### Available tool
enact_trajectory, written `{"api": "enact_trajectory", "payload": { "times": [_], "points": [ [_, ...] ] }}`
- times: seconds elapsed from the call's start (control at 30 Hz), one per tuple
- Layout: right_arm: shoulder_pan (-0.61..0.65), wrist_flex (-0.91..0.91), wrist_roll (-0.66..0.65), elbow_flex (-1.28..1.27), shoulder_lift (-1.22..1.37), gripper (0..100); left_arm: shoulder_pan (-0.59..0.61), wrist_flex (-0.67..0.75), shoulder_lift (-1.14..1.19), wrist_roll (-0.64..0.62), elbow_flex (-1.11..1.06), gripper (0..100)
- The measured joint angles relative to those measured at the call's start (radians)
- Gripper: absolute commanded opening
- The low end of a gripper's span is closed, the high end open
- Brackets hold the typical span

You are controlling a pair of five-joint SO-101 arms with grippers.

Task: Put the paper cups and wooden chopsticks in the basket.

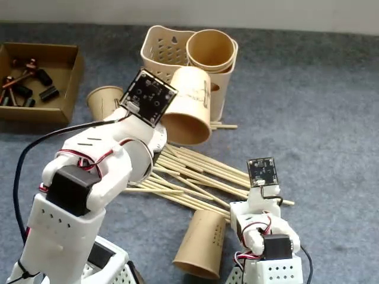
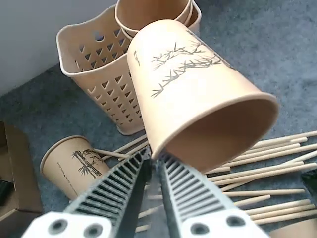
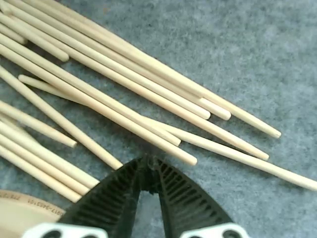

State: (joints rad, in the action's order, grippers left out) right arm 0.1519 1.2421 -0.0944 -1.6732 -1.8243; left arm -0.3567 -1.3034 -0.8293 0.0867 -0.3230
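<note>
My left gripper [image 2: 154,161] is shut on the rim of a paper cup [image 2: 198,94], which it holds tilted in the air just in front of the beige basket [image 2: 94,74]. The held cup [image 1: 189,103] points its base toward the basket [image 1: 160,50]. Stacked cups [image 1: 211,50] stand inside the basket. Another cup [image 1: 102,100] lies on its side left of the basket, and a third cup [image 1: 202,244] lies near the front. Wooden chopsticks [image 1: 195,174] lie scattered in the middle. My right gripper [image 3: 148,166] is shut and empty, just over the chopsticks [image 3: 124,99].
An open cardboard box [image 1: 59,59] with small dark parts sits at the far left. Grey carpet [image 1: 320,106] covers the surface, with open room to the right of the basket. The right arm's wrist [image 1: 262,171] stands at the right end of the chopstick pile.
</note>
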Motion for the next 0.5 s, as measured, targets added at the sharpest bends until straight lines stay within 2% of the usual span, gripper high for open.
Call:
{"api": "enact_trajectory", "payload": {
  "times": [0.5],
  "points": [
    [0.000, 0.000, 0.000, 0.000, 0.000, 0.5, -0.003, 0.095, 0.000, -0.020, 0.043, 1]
  ]
}}
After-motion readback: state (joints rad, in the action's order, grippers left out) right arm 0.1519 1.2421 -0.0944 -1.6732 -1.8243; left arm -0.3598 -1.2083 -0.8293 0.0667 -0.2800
